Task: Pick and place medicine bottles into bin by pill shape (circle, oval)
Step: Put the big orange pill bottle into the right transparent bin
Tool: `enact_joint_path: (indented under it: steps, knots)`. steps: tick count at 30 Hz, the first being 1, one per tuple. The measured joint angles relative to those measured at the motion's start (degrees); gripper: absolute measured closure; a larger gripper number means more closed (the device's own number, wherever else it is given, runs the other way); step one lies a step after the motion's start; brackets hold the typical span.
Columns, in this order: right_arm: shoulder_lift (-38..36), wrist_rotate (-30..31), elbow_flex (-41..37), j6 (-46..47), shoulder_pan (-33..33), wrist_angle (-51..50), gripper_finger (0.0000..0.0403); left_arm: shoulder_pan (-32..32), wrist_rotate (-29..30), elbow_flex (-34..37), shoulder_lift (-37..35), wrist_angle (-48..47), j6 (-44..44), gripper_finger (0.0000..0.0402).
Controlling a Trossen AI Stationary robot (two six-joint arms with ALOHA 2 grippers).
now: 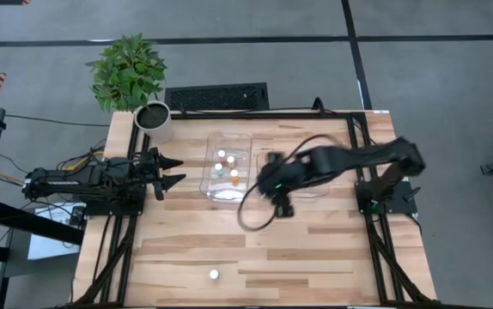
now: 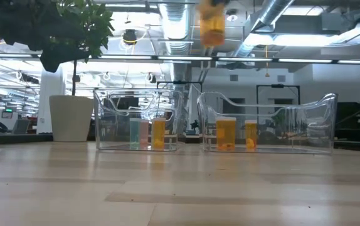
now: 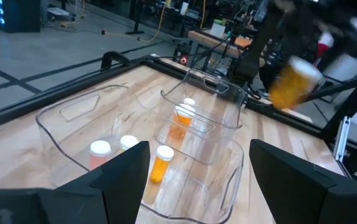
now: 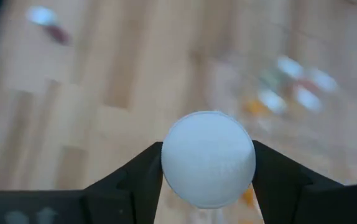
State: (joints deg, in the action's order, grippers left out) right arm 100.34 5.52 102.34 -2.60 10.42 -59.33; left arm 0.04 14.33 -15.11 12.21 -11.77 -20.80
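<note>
Presently, an amber cylindrical medicine bottle with a round white cap (image 4: 208,158) is carried high above the two clear plastic bins (image 2: 264,122), clamped between the narrowly set fingers of the right gripper (image 4: 207,171). Judged next: lowering into the correct bin. One bottle (image 1: 214,275) remains on the wooden table (image 1: 315,249). The left gripper (image 1: 167,170), fingers spread, waits at the table's left edge.

Grey floor with dark lines around the wooden table (image 1: 315,257), leafy plant (image 1: 128,70) beside its corner, shiny pipes (image 2: 174,19) overhead.
</note>
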Motion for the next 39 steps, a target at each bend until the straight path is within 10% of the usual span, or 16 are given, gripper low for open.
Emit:
enact_joint_path:
  steps: [7, 18, 39]
  knots:
    - [-17.59, 12.29, -16.04, 8.74, -2.95, -3.03, 0.0180, 0.00, 0.00, 0.00, 0.00, -0.16, 0.00, 0.0132]
    - [-37.78, 14.06, -50.90, 15.71, -13.26, 14.21, 0.0176, 0.02, 0.00, 0.00, 0.00, -0.41, 0.02, 0.0132]
    - [-31.38, 9.26, -67.21, 16.25, -18.81, 34.77, 0.0175, 0.02, 0.02, 0.00, 0.01, -0.79, 0.00, 0.0132]
